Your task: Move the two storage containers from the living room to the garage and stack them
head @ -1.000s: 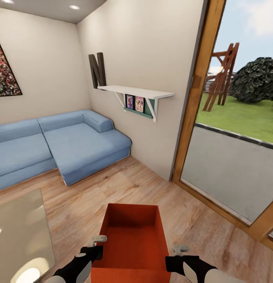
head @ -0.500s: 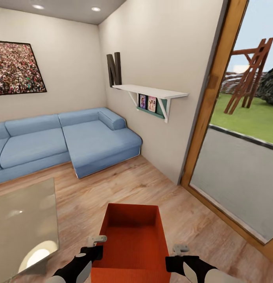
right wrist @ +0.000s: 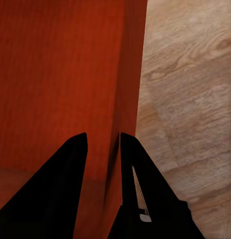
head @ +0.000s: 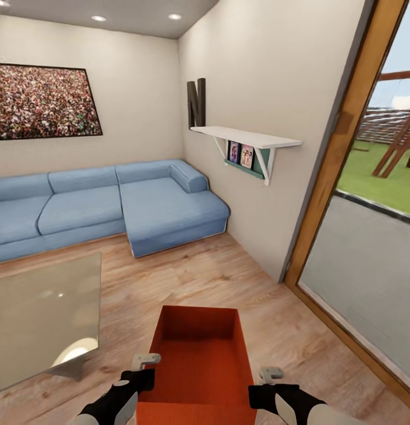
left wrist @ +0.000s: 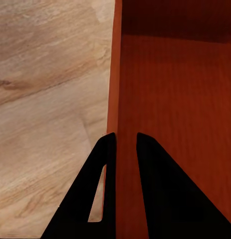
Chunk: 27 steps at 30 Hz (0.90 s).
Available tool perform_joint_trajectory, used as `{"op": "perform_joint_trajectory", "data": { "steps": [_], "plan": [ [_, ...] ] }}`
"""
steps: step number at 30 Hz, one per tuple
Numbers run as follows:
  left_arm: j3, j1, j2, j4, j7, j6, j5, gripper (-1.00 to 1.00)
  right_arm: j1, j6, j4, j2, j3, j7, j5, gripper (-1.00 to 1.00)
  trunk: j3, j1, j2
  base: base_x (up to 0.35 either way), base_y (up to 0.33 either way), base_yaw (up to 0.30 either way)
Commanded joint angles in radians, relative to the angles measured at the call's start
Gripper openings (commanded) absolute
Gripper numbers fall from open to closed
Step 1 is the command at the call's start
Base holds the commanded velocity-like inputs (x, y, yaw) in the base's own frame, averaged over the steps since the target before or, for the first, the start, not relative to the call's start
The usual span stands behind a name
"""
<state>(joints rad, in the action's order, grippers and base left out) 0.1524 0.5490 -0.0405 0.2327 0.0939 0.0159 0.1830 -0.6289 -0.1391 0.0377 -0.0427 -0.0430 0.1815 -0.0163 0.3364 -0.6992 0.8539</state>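
- Evidently the whole head view had swung over the last second: sofa (head: 110, 206), shelf (head: 246, 139) and glass door (head: 358, 248) all slid rightward in frame, and more of the wall picture (head: 42, 103) and the glass table (head: 39, 319) came in. I read that as my base turning to its left, not the furniture moving.
- The storage container (head: 196, 366) kept its exact place between the two claws through that swing, so it rode along with me, carried clear of the wood plank floor (head: 228, 277).
- Left gripper (left wrist: 126, 142): fingers closed down on the bin's wall, one finger outside, one inside, rim running up between them.
- Right gripper (right wrist: 104, 139): same on the opposite wall, pinched on the thin plastic.
- Bin sat level and open-side up, directly ahead of both claws, empty inside.
- Location: living room, sofa well beyond the claws, door off to the right claw's side.
- Judgement: transport leg under way, first bin only; garage not reached. A thin wall held by pinches alone could slip during a turn, so I'd keep rotation gentle.
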Motion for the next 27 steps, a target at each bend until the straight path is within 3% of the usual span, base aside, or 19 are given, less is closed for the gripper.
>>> {"op": "perform_joint_trajectory", "data": {
  "steps": [1,27],
  "plan": [
    [0.031,0.0,0.0,-0.003,0.009,0.003,0.026,-1.0,0.0,0.032,0.06,0.021,-0.021,-0.001,-0.004,-1.0,0.001,0.0,0.001,-0.093,-0.296,0.28],
    [0.03,0.0,0.0,-0.003,0.009,0.002,0.025,-1.0,0.0,0.032,0.061,0.02,-0.02,-0.003,-0.004,-1.0,0.001,0.0,0.001,-0.095,-0.296,0.28]
  ]
}}
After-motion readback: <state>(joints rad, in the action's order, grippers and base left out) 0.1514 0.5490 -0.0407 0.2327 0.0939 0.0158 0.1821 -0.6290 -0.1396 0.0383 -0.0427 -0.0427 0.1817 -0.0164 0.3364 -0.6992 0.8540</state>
